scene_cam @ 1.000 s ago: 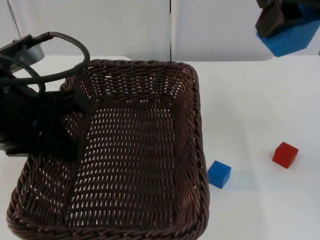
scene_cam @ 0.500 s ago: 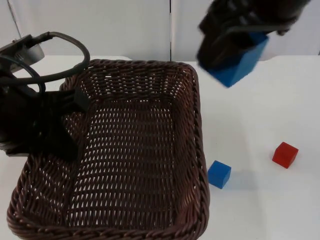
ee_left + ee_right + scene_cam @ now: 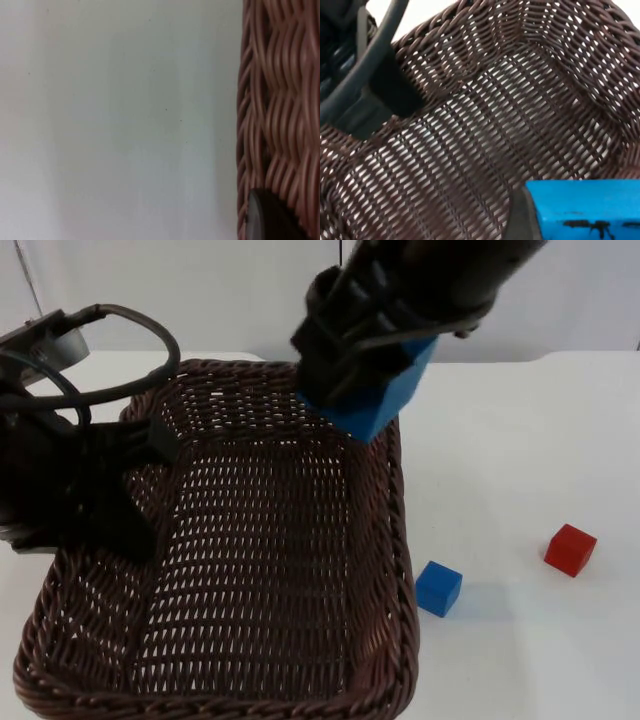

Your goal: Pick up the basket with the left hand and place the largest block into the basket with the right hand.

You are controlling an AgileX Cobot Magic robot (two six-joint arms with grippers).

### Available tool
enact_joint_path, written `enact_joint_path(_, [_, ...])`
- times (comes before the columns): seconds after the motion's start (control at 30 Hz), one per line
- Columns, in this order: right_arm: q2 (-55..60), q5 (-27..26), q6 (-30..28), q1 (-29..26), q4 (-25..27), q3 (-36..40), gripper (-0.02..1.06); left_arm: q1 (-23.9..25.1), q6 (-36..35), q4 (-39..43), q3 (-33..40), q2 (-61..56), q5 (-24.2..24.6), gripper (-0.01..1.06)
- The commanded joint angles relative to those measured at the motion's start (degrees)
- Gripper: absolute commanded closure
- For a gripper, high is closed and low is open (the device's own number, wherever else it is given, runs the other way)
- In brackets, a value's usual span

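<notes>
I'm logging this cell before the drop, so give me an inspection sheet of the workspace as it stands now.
Surface: white table top, bare where visible.
Job's things: brown wicker basket, held at its left rim, nothing inside; large blue block held above the basket's far right rim, not yet released.
Clutter: small blue cube on the table just right of the basket; small red cube farther right.
Grippers: left pincer clamps the basket's left wall; right pincer grips the large blue block.
Cables: the robot's own, not logged.
Surroundings: grey partition wall behind the table.
</notes>
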Motion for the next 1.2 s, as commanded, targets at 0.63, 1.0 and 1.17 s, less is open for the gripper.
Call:
enact_joint_path(0.63, [15.35, -2.77, -0.68, 0.14, -0.20, -10.11, 1.02, -0.16, -0.07, -1.74, 0.10, -0.66, -0.28, 1.05])
enact_joint_path(1.0, [17.91, -3.27, -0.68, 0.14, -0.10, -10.11, 0.64, -0.16, -0.07, -1.85, 0.10, -0.66, -0.28, 1.05])
enact_joint_path(1.17, [17.91, -3.19, -0.68, 0.14, -0.10, -10.11, 0.42, -0.16, -0.07, -1.97, 0.10, -0.66, -0.28, 1.05])
